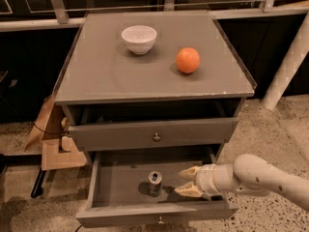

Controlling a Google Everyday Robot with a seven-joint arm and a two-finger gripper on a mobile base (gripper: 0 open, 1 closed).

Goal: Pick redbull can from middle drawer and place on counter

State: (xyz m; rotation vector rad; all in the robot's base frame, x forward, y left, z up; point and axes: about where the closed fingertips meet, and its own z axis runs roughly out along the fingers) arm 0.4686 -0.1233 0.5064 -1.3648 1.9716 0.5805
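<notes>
The redbull can (155, 182) stands upright in the open middle drawer (116, 215), near the middle of its floor. My gripper (185, 181) is inside the drawer just right of the can, fingers spread open and pointing left at it, a short gap away. The white arm (260, 177) reaches in from the lower right. The counter (106, 76) is the grey cabinet top above.
A white bowl (139, 38) and an orange (188, 60) sit on the counter. The upper knobbed drawer (156, 135) is slightly pulled out. Cardboard (50, 144) lies left of the cabinet. A white post (289, 62) stands at right.
</notes>
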